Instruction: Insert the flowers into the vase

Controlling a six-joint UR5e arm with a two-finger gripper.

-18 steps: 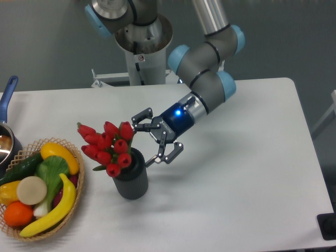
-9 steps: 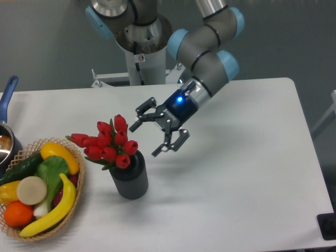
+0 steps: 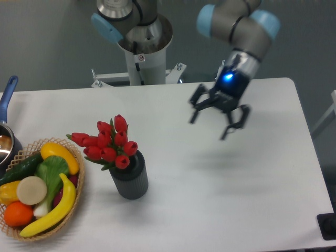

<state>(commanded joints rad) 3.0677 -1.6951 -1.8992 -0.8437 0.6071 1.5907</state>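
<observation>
The job looks done: the flowers [image 3: 108,144] stand with their stems down inside the vase [image 3: 129,178], well off to the lower left of the jaws. The gripper [image 3: 218,116] hangs above the desk [image 3: 220,189] with its jaws spread wide and holding nothing. The bunch's long axis is tilted, not upright; the red buds lean up and away from the jaws, toward the fruit basket [image 3: 37,189]. Nothing appears left beyond parking the arm

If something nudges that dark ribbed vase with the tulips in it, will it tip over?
Possibly. The red tulip bunch leans left of the short dark grey ribbed vase, likely making it top-heavy that way. Its flat base looks wide, so a low, gentle push would probably slide it instead.
</observation>
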